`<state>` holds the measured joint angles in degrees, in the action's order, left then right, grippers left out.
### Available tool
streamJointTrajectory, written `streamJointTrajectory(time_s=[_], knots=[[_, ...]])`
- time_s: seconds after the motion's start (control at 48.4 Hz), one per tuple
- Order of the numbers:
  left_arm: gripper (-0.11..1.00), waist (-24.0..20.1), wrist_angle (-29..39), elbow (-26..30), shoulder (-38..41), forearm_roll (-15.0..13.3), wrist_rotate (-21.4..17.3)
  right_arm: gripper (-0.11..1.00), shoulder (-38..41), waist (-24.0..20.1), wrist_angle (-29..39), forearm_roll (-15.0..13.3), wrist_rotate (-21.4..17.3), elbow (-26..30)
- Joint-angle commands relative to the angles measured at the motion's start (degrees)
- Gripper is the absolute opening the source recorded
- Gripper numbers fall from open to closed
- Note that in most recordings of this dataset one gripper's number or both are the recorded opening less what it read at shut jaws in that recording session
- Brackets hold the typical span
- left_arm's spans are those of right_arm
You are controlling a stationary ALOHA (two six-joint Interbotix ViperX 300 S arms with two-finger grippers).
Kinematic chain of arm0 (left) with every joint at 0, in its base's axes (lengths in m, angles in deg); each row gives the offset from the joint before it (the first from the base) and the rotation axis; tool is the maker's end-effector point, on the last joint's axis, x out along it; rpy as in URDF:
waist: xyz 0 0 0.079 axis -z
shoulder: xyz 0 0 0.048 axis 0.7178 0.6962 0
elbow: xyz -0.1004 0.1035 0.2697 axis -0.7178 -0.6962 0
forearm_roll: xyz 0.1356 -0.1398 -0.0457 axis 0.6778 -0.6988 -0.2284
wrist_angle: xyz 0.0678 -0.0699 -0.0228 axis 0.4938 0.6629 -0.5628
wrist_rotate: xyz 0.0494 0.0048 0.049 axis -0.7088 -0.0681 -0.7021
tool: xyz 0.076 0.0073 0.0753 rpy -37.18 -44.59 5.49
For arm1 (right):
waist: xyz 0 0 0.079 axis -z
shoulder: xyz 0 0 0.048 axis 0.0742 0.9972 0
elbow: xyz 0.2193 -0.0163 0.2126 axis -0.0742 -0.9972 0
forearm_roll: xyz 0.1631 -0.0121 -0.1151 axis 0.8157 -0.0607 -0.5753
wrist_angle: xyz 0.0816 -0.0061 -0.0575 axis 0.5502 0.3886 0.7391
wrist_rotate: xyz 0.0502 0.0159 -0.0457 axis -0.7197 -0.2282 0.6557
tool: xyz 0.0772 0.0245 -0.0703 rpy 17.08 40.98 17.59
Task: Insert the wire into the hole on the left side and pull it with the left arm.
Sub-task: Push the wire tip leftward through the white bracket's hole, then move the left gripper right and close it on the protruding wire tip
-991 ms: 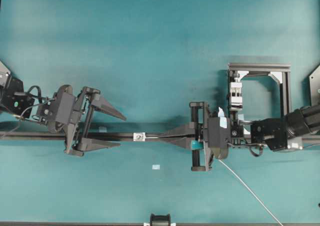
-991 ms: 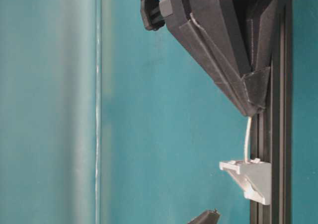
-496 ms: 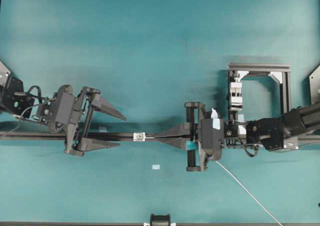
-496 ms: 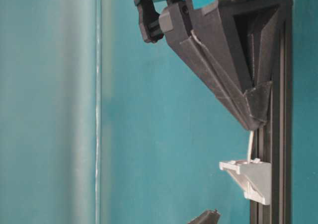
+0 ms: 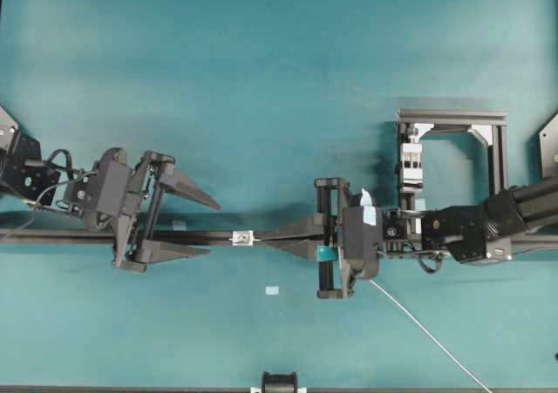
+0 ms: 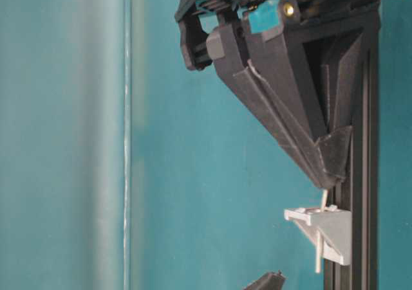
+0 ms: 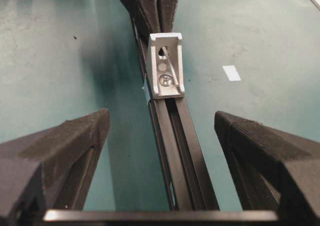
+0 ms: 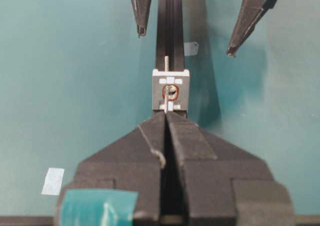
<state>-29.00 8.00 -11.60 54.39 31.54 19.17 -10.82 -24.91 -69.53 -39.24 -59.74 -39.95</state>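
Note:
The hole (image 8: 171,90) sits in a small silver bracket (image 5: 241,237) on the black rail. My right gripper (image 5: 263,238), marked with teal tape, is shut on the wire (image 8: 166,63) with its tips just behind the bracket. The wire passes through the hole, and a short end sticks out on the far side (image 6: 318,254). The rest of the wire (image 5: 427,332) trails to the lower right. The left arm's gripper (image 5: 212,229) is open, straddling the rail a little short of the bracket (image 7: 166,65), with its fingertips (image 8: 141,33) apart from the wire end.
A black rail (image 5: 52,235) runs across the teal table. At the right stands an aluminium frame (image 5: 453,116) with a white clamp block (image 5: 410,162). A pale tape square (image 5: 272,290) lies below the rail, and a black fixture (image 5: 279,382) sits at the bottom edge.
My right gripper has moved left toward the bracket, pushing the wire through the hole, so its end now pokes out beyond. The left arm has not moved.

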Motion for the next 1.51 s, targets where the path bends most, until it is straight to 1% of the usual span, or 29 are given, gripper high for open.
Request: streamJointTrajectory(time_s=[0.0,0.372,0.723,0.991,1.115,1.218,1.321,1.487], knots=[[0.76,0.3,-0.3,0.5,-1.0,0.1,0.0,0.04,-0.4,0.4,0.4,-0.7,0.0,1.0],[0.76,0.3,2.4,1.4,-1.1,0.1,0.1,0.04,0.0,0.5,0.4,-0.9,0.0,1.8],[0.76,0.3,6.4,1.8,-4.7,0.1,0.7,0.04,0.0,0.5,0.8,-1.0,0.0,1.7],[0.75,0.3,10.6,4.0,-5.0,0.1,4.4,0.04,0.0,0.5,0.8,-0.9,0.0,1.8],[0.72,0.3,11.5,4.7,-5.1,0.1,6.3,0.04,0.0,0.5,0.8,-1.0,0.0,1.8],[0.65,0.3,11.7,4.8,-5.1,0.1,6.6,0.04,0.0,0.5,0.8,-1.0,0.0,1.7],[0.56,0.2,11.7,4.8,-5.0,0.1,6.6,0.04,0.0,0.5,0.8,-1.0,0.0,1.8],[0.47,0.0,11.8,4.8,-5.0,0.1,6.7,0.04,0.0,0.5,0.8,-0.9,0.0,1.7]])
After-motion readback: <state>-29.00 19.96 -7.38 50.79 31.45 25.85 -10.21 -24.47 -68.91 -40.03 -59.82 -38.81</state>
